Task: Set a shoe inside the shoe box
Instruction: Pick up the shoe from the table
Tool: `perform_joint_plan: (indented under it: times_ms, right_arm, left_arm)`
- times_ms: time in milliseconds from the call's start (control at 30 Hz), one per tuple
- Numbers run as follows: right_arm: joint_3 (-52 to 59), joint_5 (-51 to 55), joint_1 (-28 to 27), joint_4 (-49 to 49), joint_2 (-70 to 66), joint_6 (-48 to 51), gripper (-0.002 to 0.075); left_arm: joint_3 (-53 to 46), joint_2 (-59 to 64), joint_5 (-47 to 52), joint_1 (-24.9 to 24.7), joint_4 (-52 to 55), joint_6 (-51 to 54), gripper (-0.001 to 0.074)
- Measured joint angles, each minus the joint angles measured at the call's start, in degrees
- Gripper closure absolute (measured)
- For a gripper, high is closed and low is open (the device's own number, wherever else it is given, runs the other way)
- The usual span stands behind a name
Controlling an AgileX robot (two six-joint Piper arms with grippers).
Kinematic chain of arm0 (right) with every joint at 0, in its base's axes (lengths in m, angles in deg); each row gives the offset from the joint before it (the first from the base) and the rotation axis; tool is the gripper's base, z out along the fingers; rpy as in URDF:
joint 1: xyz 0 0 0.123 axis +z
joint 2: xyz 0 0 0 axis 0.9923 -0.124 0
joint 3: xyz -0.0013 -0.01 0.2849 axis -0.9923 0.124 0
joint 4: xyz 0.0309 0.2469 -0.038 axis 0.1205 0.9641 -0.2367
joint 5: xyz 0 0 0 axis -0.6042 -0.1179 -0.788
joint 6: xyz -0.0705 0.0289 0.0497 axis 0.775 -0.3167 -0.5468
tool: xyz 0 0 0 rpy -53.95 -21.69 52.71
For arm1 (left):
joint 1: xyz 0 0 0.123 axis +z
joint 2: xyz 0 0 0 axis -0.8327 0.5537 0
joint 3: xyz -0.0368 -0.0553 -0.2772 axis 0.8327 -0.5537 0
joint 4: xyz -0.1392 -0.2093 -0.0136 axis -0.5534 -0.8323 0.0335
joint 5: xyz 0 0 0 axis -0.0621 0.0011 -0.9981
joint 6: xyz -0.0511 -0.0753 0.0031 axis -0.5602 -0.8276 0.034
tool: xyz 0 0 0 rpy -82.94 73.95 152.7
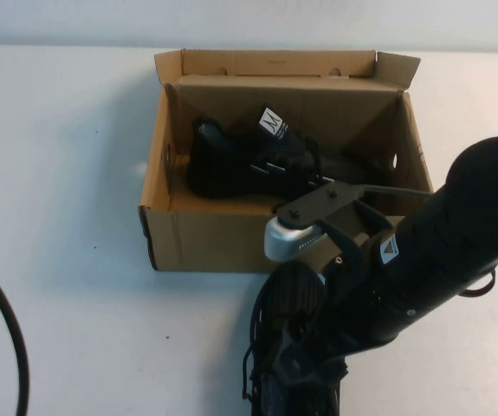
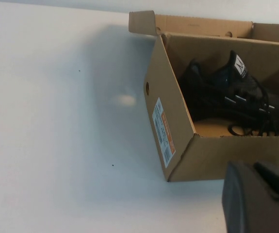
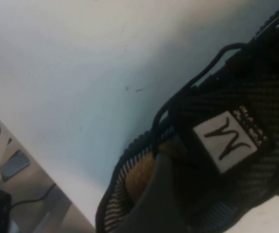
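Resting in corrugated shoe box (image 1: pixel 198 238) — knit shoe (image 1: pixel 249 160).

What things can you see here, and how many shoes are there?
shoe box: one, brown, lid open, on the table.
boxed shoe: one, black, inside the shoe box.
loose shoe: one, black, on the table in front of the shoe box.
cable: one, black, at the table's left edge.
table: one, white, under everything.
left end effector: one, dark, shut and empty, near the shoe box.
right end effector: one, black, at the loose shoe's opening.
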Motion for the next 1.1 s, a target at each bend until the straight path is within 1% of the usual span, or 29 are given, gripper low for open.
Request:
perform_joint_plan:
  times_ms: [100,267,433,533,700,767,867,1000,1100]
  right_arm:
    - [0.0,0.0,0.0,-0.2,-1.1,0.5,0.0177]
    - [0.0,0.0,0.0,-3.6,-2.0,0.7,0.0176]
    - [0.8,-0.8,0.1,-3.9,-2.2,0.8,0.0176]
    - [2.5,-0.9,1.4,-4.0,-2.2,1.2,0.0175]
    - [3.3,-2.9,6.1,-4.9,-2.2,1.8,0.0176]
    - [3.3,-3.8,7.8,-6.9,-2.5,-0.8,0.0183]
    - [3.3,-4.2,9.2,-12.6,-3.4,-6.9,0.0218]
    - [3.3,-4.4,9.2,-19.2,-4.0,-14.7,0.0242]
    - [3.3,-5.4,9.2,-21.7,-4.2,-17.8,0.0245]
  left_arm:
    - [0.0,0.0,0.0,0.0,0.0,0.1,0.0736]
    - [0.0,0.0,0.0,0.0,0.0,0.2,0.0736]
    - [0.0,0.0,0.0,0.0,0.0,0.2,0.0736]
    - [0.0,0.0,0.0,0.0,0.0,0.2,0.0736]
    - [0.0,0.0,0.0,0.0,0.0,0.2,0.0736]
    - [0.0,0.0,0.0,0.0,0.0,0.2,0.0736]
    - [0.0,0.0,0.0,0.0,0.0,0.2,0.0736]
    - [0.0,0.0,0.0,0.0,0.0,0.2,0.0736]
    - [0.0,0.0,0.0,0.0,0.0,0.2,0.0736]
